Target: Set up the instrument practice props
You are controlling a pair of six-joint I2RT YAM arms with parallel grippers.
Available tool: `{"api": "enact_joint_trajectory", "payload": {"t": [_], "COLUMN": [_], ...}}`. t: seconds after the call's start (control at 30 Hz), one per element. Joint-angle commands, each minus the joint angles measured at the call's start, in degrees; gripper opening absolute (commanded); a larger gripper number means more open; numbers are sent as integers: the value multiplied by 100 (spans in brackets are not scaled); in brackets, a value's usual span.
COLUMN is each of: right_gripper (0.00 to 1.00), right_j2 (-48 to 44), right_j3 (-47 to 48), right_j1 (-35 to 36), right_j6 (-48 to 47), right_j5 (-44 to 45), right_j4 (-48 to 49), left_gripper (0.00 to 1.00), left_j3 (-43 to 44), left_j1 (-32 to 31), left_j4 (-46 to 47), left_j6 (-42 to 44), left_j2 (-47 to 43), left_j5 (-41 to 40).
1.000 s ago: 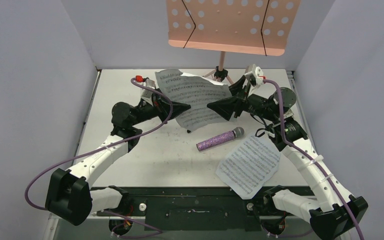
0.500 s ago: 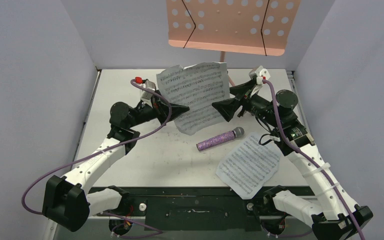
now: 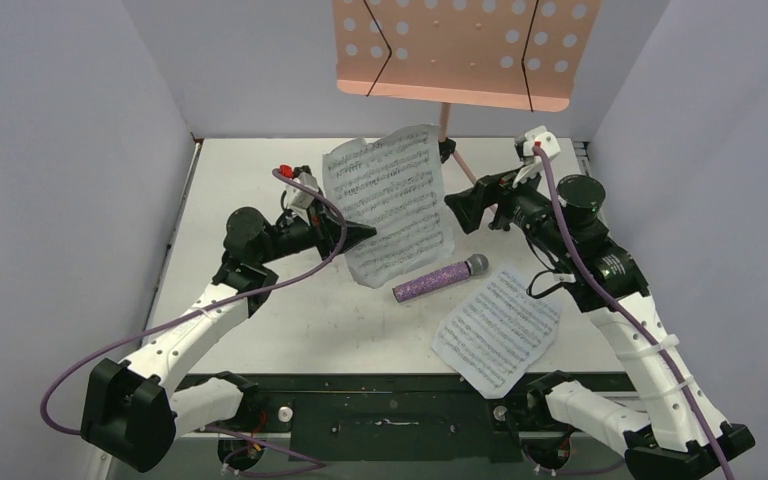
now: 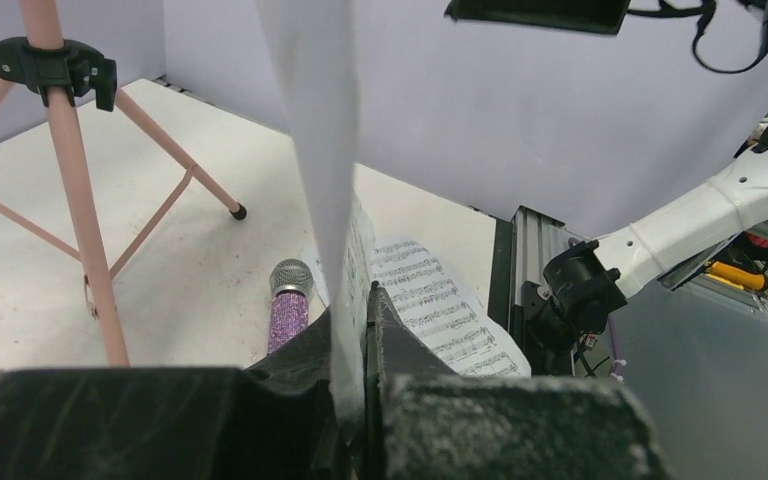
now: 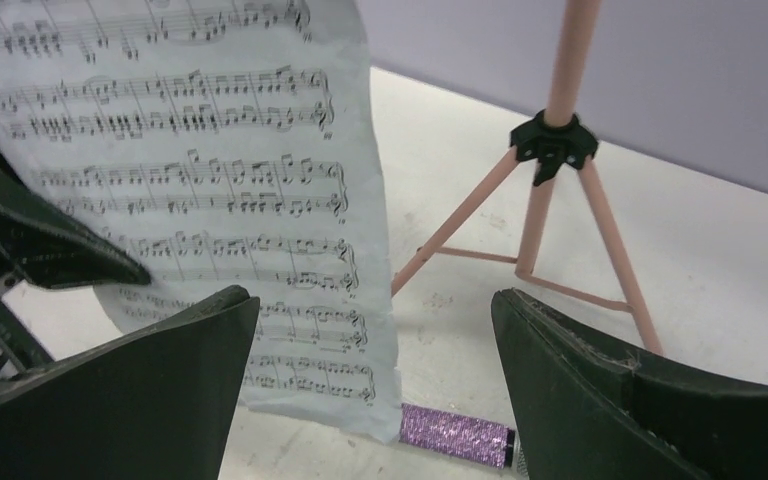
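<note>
Left tool (image 3: 363,232) is clamped on one edge of a sheet-music page (image 3: 392,205), held upright over the bench's (image 3: 250,170) far middle. Right tool (image 3: 460,208) is spread apart just beside it. Pinched one-sidedly, the limp page could droop or snag the pink music stand (image 3: 455,50).

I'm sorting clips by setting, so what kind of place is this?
Probably a robot test cell: blank walls box in a white table, left arm and right arm mounted at its near edge, pink music stand as a prop.

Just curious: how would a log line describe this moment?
left tool: shut on page | right tool: open | microphone: on table
</note>
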Motion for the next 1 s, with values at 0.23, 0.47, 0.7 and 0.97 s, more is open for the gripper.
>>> {"api": "enact_joint_trajectory", "payload": {"t": [0.23, 0.47, 0.7, 0.97], "right_gripper": [90, 90, 90, 90], "right_j2": [21, 153, 193, 657], "right_j3": [945, 1403, 1603, 2241], "right_j1": [-16, -11, -7, -14], "right_j6": [743, 859, 723, 723], "right_j5": [1767, 2406, 2506, 2595], "right_j4": [-1125, -1968, -1954, -2255], "left_gripper": [0, 0, 0, 0], "left_j3": [8, 67, 262, 667], "left_j1": [-34, -28, -28, -28], "left_j4": [-197, -329, -427, -515], "left_j6": [369, 483, 560, 588], "left_j2": [-132, -140, -132, -73], "left_j5": [-144, -164, -163, -144]}}
